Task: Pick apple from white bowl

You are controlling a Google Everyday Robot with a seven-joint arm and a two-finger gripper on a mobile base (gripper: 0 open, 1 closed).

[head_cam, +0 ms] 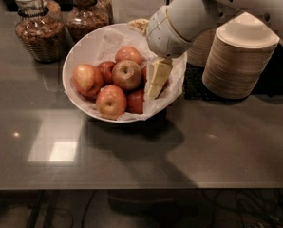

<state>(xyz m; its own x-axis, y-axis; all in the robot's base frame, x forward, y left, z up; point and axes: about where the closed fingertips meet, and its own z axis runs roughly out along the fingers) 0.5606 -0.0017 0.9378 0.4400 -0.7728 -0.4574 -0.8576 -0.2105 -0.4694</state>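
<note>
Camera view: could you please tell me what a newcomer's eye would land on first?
The white bowl at centre holds red apples around a paler apple with a dark stem dimple. The gripper hangs in the bowl's right side, just beside that apple. A stack of beige bowls stands at right.

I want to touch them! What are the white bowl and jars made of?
White bowl: probably glazed ceramic, smooth, paper-lined. Jars: clear glass, contents showing through. End effector, inside the bowl's right side: seemingly cream plastic.
</note>
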